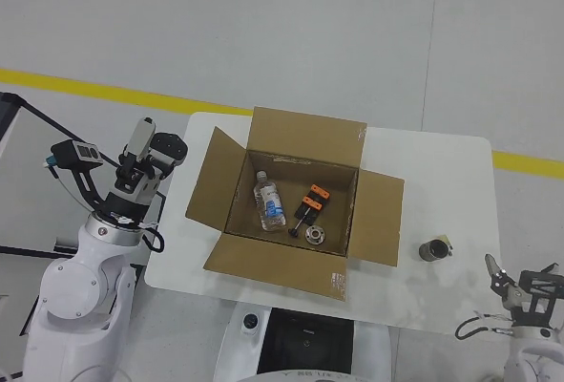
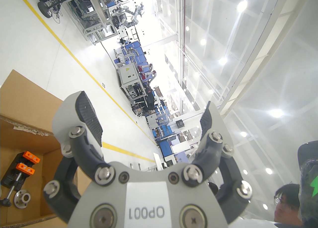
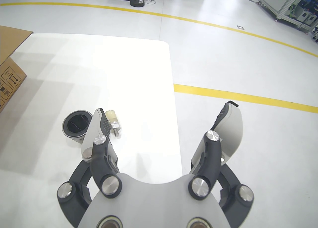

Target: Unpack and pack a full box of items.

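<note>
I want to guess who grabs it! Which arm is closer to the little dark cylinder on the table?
Right. The right gripper hovers close to the cylinder; the left gripper is beyond the box.

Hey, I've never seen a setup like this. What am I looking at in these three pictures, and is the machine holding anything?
This is a two-armed robot at a white table. The top view looks down from a camera above its arms; the other two come from cameras on its wrists, each showing that arm's own gripper. The left gripper and the right gripper are both open and hold nothing. On the table stands an open cardboard box with a clear bottle, an orange-and-black clamp and a metal flange inside. Apart from the box lie a dark cylinder and a small cream-capped bolt.
</note>
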